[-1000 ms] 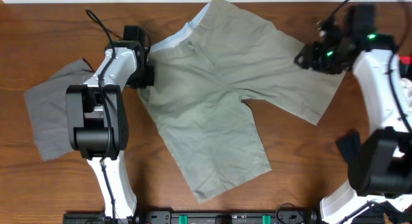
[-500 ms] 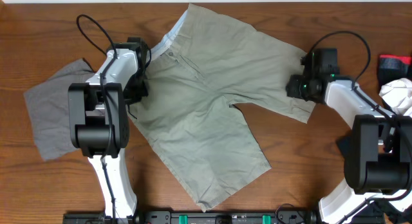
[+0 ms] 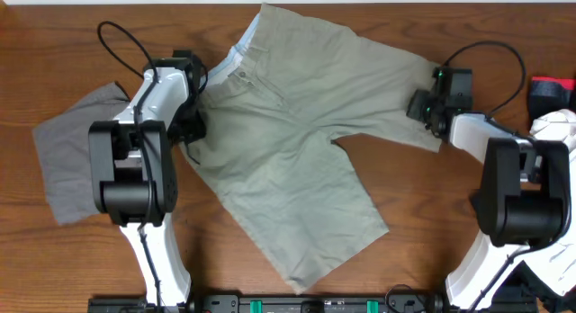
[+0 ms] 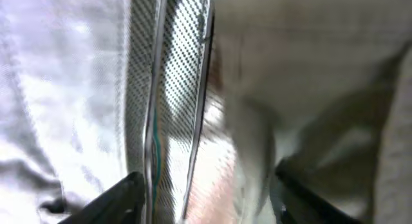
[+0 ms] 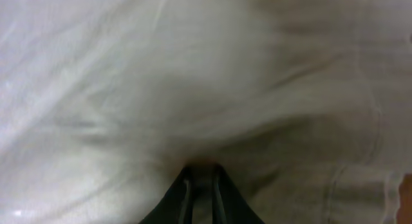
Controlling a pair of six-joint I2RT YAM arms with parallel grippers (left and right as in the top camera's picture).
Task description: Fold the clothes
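Note:
The large khaki shorts [image 3: 288, 142] lie spread flat mid-table, the pale blue waistband [image 3: 236, 59] at the top left, one leg reaching right and the other toward the front. Smaller grey shorts [image 3: 72, 165] lie flat at the left. My left gripper [image 3: 192, 126] sits at the waist's left side. In the left wrist view it [image 4: 212, 198] is open, fingers [image 4: 122, 198] wide apart over striped inner waistband cloth [image 4: 174, 89]. My right gripper [image 3: 423, 106] rests on the right leg's hem. Its jaws [image 5: 201, 192] are pinched together on a fold of khaki cloth [image 5: 193, 89].
A red and black object [image 3: 549, 90] and a white crumpled thing [image 3: 558, 129] lie at the right edge. A black rail [image 3: 315, 304] runs along the table's front edge. Bare wood [image 3: 441, 223] shows at the front right and front left.
My left gripper has opened and let go of the waist. The right gripper came down onto the right leg's hem and closed on it. The shorts shifted slightly.

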